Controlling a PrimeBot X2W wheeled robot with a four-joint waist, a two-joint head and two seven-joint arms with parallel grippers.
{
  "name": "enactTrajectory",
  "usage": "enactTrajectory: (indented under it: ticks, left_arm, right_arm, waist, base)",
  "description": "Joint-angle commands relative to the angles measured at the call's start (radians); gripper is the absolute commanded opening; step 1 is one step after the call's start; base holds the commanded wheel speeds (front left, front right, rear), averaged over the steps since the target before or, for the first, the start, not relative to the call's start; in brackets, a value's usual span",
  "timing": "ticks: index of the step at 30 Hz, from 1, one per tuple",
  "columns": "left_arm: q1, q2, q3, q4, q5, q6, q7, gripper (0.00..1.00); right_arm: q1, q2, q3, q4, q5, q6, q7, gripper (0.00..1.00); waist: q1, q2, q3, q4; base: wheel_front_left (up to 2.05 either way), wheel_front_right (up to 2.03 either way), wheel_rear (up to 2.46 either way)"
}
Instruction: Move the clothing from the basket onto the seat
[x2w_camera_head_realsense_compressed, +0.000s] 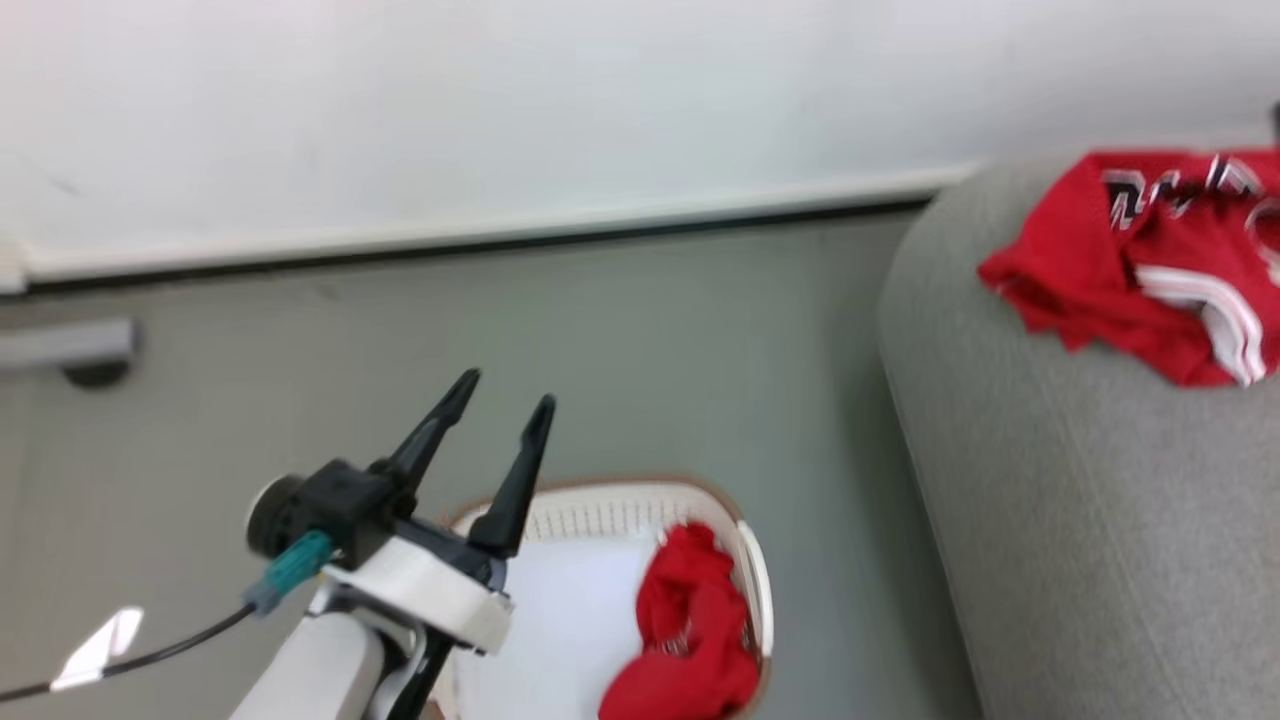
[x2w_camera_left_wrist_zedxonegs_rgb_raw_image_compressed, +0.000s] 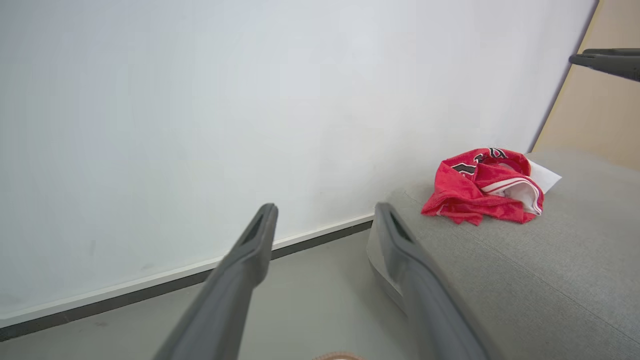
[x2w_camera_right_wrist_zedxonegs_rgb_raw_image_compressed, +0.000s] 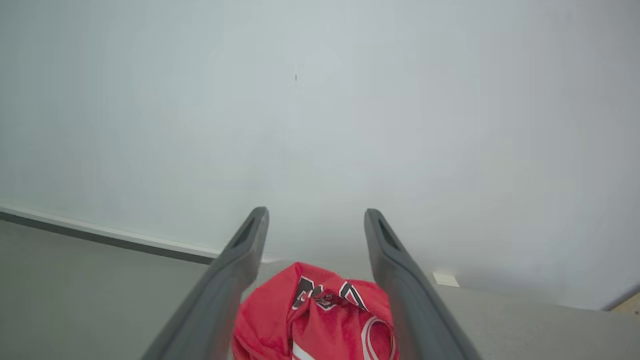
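Observation:
The white basket (x2w_camera_head_realsense_compressed: 600, 503) stands on the floor at the bottom of the head view, with red clothing (x2w_camera_head_realsense_compressed: 690, 630) heaped against its right wall. My left gripper (x2w_camera_head_realsense_compressed: 507, 392) hovers open and empty above the basket's left side. To the right is the grey seat (x2w_camera_head_realsense_compressed: 1050, 520), with a red garment (x2w_camera_head_realsense_compressed: 1150, 270) with white trim and lettering crumpled near its far end. In the right wrist view my right gripper (x2w_camera_right_wrist_zedxonegs_rgb_raw_image_compressed: 316, 215) is open, its fingers spread above that garment (x2w_camera_right_wrist_zedxonegs_rgb_raw_image_compressed: 315, 320), which rests on the seat (x2w_camera_right_wrist_zedxonegs_rgb_raw_image_compressed: 530, 320). The left wrist view shows my left gripper (x2w_camera_left_wrist_zedxonegs_rgb_raw_image_compressed: 326, 210), the garment (x2w_camera_left_wrist_zedxonegs_rgb_raw_image_compressed: 480, 187) and the seat (x2w_camera_left_wrist_zedxonegs_rgb_raw_image_compressed: 530, 280).
A white wall with a dark baseboard (x2w_camera_head_realsense_compressed: 480, 245) runs behind the grey floor (x2w_camera_head_realsense_compressed: 650, 350). A grey metal foot (x2w_camera_head_realsense_compressed: 70, 350) sits at the far left. A flat white piece (x2w_camera_left_wrist_zedxonegs_rgb_raw_image_compressed: 545, 176) lies behind the garment. A tan panel (x2w_camera_left_wrist_zedxonegs_rgb_raw_image_compressed: 600, 115) borders the seat's far end.

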Motion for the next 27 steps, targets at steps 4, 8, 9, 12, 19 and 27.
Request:
enactTrajectory:
  ticks: [4,8,9,12,19,27]
  left_arm:
    - [0.074,-0.019,0.094,-0.004,-0.005,0.041,0.000,1.00]
    - [0.111,-0.031,0.147,-0.007,0.001,0.060,0.000,1.00]
    - [0.122,-0.033,0.168,-0.011,0.007,0.068,0.000,1.00]
    - [0.166,-0.038,0.219,-0.014,0.016,0.072,0.000,1.00]
    - [0.269,-0.066,0.297,-0.011,0.033,0.047,-0.001,1.00]
    - [0.390,-0.140,0.391,-0.047,0.095,-0.003,-0.001,1.00]
  right_arm:
    - [0.136,0.009,-0.015,-0.120,0.031,-0.002,-0.126,1.00]
    - [0.228,0.038,-0.051,-0.165,0.037,-0.002,-0.186,1.00]
    - [0.259,0.050,-0.067,-0.179,0.041,-0.002,-0.199,1.00]
    - [0.353,0.096,-0.113,-0.219,0.028,-0.002,-0.228,1.00]
    - [0.592,0.209,-0.241,-0.307,-0.082,-0.002,-0.253,1.00]
    - [0.835,0.365,-0.385,-0.484,-0.276,-0.002,-0.254,1.00]
  waist:
    - [0.0002,0.0000,-0.154,0.059]
    - [0.0002,0.0000,-0.189,0.079]
    - [0.0002,0.0000,-0.197,0.083]
    - [0.0002,0.0000,-0.212,0.089]
    - [0.0002,0.0000,-0.226,0.111]
    - [0.0002,0.0000,-0.224,0.120]
  base:
    - [0.00,0.00,0.00]
    - [0.00,0.00,0.00]
    - [0.00,0.00,0.00]
    - [0.00,0.00,0.00]
    - [0.00,0.00,0.00]
    - [0.00,0.00,0.00]
